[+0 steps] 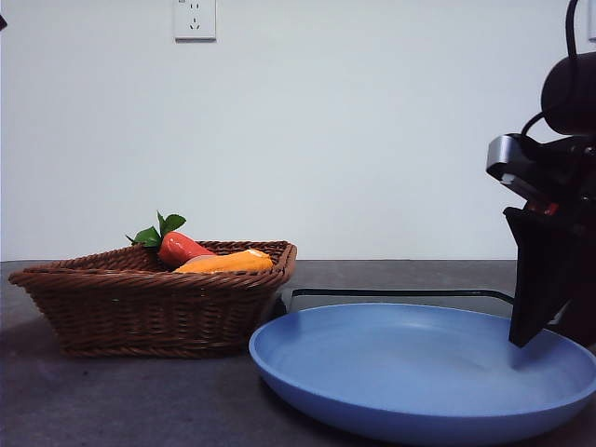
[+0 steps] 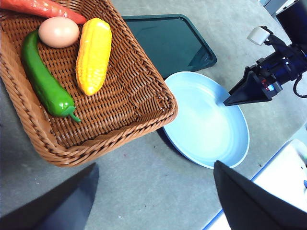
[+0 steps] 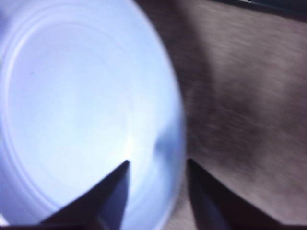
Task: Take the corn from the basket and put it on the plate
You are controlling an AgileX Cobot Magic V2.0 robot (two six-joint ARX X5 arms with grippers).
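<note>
Right gripper (image 1: 538, 321): jaws spread with a clear gap, closing on the plate's rim between them. It hangs low over the plate (image 1: 372, 410), at the right edge of the front frame; its own wrist view shows the plate's pale rim area right under the tips. Left gripper (image 2: 153, 201): jaws wide apart, empty, high up, looking down on the whole layout from the lower edge of its frame.

Corn (image 2: 94, 55) lies in the basket (image 2: 158, 120), upper left of the left wrist frame, just beside the egg (image 2: 59, 31). In the front view it is the orange-yellow piece left of centre, peeking over the rim.

Progress, my read: right gripper just closing on the plate's rim. Corn not gripped, plate bare. Still to do with the corn: reach into basket, grasp, lift, carry across, set down.

Count:
- corn: 1
- egg: 1
- green pepper (image 2: 43, 76): 1
- carrot (image 2: 43, 8): 1, top edge, partly cut off
- basket: 1
- plate: 1
- dark tray (image 2: 168, 43): 1, behind the plate
</note>
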